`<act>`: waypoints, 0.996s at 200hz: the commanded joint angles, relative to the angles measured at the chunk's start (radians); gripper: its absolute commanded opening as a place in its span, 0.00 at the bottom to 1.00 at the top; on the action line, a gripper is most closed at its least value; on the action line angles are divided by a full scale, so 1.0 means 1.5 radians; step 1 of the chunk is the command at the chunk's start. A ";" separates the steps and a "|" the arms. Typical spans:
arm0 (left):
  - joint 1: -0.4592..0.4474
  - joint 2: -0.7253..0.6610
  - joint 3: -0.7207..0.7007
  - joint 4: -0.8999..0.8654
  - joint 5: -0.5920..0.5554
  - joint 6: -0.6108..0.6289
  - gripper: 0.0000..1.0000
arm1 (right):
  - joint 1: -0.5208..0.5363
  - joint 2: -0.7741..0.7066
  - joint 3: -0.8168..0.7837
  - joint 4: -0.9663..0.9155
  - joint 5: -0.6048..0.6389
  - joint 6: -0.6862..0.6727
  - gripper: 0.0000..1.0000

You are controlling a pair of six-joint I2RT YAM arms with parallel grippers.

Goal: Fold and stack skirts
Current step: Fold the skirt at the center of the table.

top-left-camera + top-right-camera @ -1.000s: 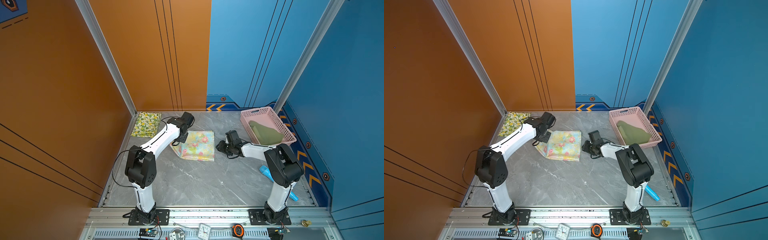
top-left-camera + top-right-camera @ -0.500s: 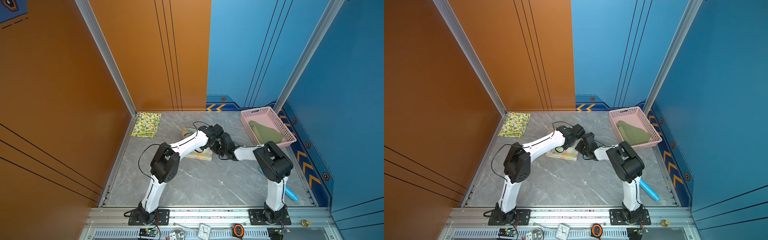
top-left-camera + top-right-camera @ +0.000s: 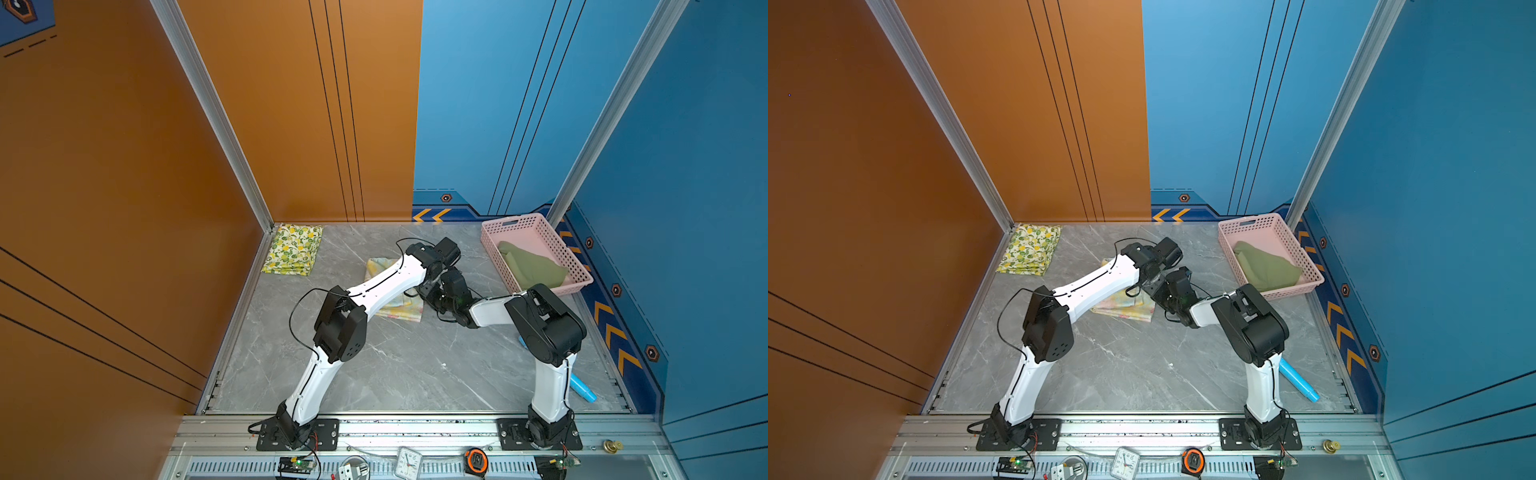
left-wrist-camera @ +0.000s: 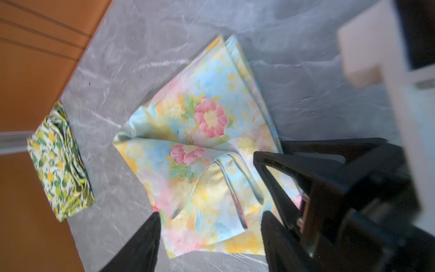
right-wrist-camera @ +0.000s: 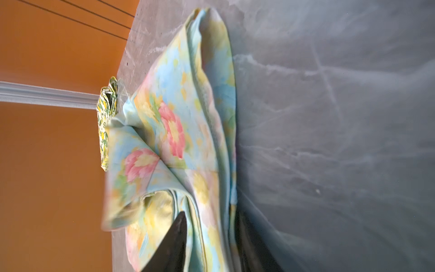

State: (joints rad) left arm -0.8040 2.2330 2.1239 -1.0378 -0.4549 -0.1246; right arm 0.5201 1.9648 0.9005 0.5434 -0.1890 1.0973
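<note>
The pastel flower skirt [image 3: 399,309] [image 3: 1125,307] lies folded mid-table, partly under my left arm. In the left wrist view my left gripper [image 4: 211,226] is open just above its near edge [image 4: 202,131], holding nothing. My right gripper [image 5: 211,235] meets it from the right. Its fingers stand apart, open, with loose folds of the flower skirt [image 5: 188,131] between them. The lemon skirt [image 3: 293,253] [image 3: 1030,249] lies folded in the far left corner. The olive skirt [image 3: 532,268] [image 3: 1266,268] sits crumpled in the pink basket [image 3: 515,226] [image 3: 1252,226].
The basket stands at the far right against the blue wall. A blue cylinder [image 3: 582,388] [image 3: 1300,382] lies near the right arm's base. The orange wall borders the left side. A clock [image 3: 409,461] and a tape measure [image 3: 476,459] sit on the front rail.
My left arm swung right, carrying the flower skirt's left edge over onto its right side, so the skirt is now half as wide. Then the left gripper opened and let go; the right jaws parted too.
</note>
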 commanded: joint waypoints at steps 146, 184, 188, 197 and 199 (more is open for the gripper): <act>0.356 -0.480 -0.652 0.303 0.404 -0.289 0.77 | 0.116 -0.085 0.185 -0.372 0.203 -0.575 0.73; 0.387 -0.461 -0.724 0.405 0.449 -0.323 0.73 | 0.169 -0.066 0.246 -0.386 0.231 -0.666 0.73; 0.387 -0.454 -0.725 0.413 0.456 -0.323 0.72 | 0.172 -0.063 0.252 -0.386 0.233 -0.673 0.72; 0.388 -0.438 -0.725 0.435 0.464 -0.325 0.72 | 0.180 -0.058 0.264 -0.387 0.236 -0.692 0.72; 0.388 -0.434 -0.725 0.437 0.465 -0.327 0.71 | 0.181 -0.057 0.267 -0.388 0.237 -0.696 0.72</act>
State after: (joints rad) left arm -0.2230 1.5387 1.0473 -0.5251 0.1631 -0.5732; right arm 0.7765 1.8664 1.2507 0.0246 0.1020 0.1974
